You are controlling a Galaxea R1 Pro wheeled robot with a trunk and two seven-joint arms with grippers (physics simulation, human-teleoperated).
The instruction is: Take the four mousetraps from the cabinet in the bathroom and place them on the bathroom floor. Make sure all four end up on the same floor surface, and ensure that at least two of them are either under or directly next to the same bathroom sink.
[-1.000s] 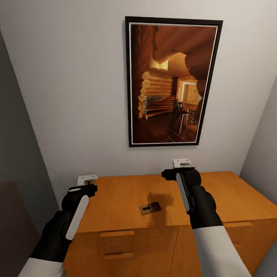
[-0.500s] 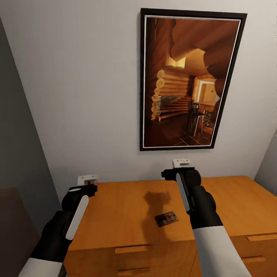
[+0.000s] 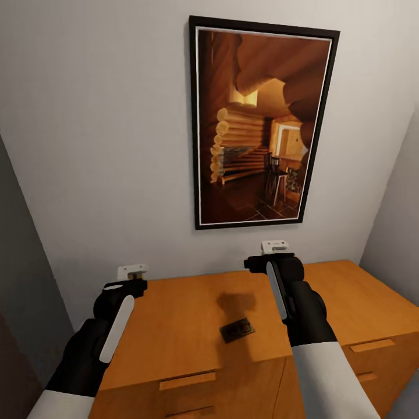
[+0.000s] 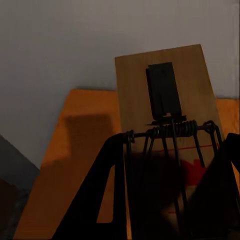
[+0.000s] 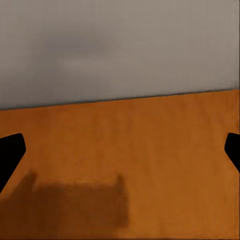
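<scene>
Your left gripper [image 4: 165, 200] pinches one mousetrap [image 4: 167, 100]; your right gripper [image 5: 120, 150] hangs spread above the cabinet, to the side of another mousetrap [image 3: 237, 329] on it. Light, rigid board: likely best taken by its edges.

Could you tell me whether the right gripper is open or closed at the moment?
Open. In the right wrist view the fingertips sit at opposite edges of the frame, with bare orange cabinet top between them.
</scene>
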